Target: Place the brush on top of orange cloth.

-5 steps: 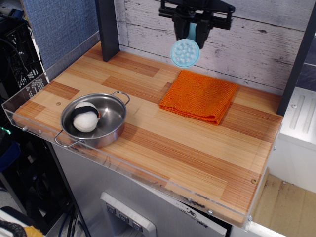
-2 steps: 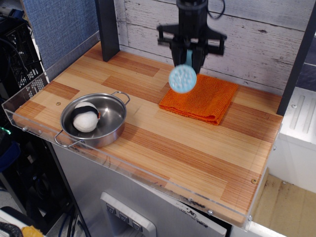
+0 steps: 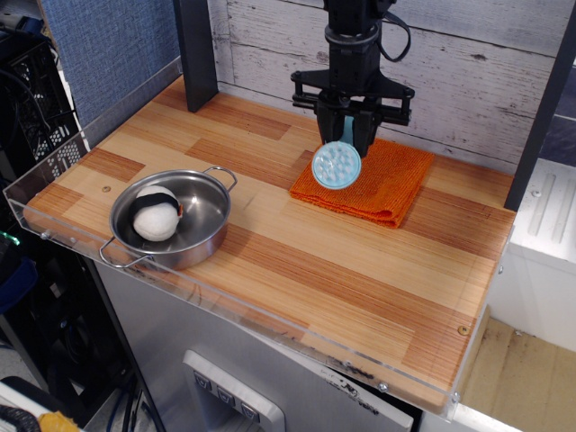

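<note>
The light blue brush (image 3: 337,164) hangs head-down from my gripper (image 3: 349,133), which is shut on its handle. Its round bristled head faces the camera. The brush hangs over the near-left part of the orange cloth (image 3: 382,184), a folded square lying at the back right of the wooden table. The head is close above the cloth; I cannot tell whether it touches. The handle is mostly hidden between the fingers.
A steel pan (image 3: 200,229) with two handles stands at the front left and holds a white-and-black ball (image 3: 156,212). A dark post (image 3: 195,54) rises at the back left. A clear acrylic rim (image 3: 54,171) edges the table. A plank wall stands behind.
My gripper has come down with the brush, from higher above the same part of the cloth to low over the cloth. The cloth, pan and ball have not moved.
</note>
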You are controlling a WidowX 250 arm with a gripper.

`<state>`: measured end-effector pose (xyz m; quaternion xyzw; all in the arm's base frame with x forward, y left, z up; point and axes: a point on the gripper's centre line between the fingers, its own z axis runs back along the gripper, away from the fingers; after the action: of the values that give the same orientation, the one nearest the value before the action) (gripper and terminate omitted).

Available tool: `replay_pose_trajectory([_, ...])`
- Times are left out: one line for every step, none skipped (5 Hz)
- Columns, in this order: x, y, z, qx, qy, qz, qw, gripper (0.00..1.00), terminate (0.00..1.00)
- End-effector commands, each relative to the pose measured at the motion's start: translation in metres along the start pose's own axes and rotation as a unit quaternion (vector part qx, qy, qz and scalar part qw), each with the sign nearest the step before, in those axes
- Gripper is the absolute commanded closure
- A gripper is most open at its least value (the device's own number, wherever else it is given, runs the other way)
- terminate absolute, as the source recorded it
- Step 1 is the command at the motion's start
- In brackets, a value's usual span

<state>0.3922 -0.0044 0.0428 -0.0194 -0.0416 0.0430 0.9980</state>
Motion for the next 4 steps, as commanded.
replay_pose_trajectory([-0.001,-0.014,0.015,-0.004,-0.015,-0.026,0.9995,0.0,0.0])
replay_pose_trajectory([-0.001,-0.017,0.031,-0.006,-0.046,-0.032,0.9984,0.0,0.0])
replay_pose_trajectory([-0.009,-0.009,0.079,0.005,-0.106,-0.039,0.9936,0.0,0.0])
replay_pose_trajectory([-0.032,0.002,0.129,0.022,-0.168,-0.032,0.985,0.0,0.0])
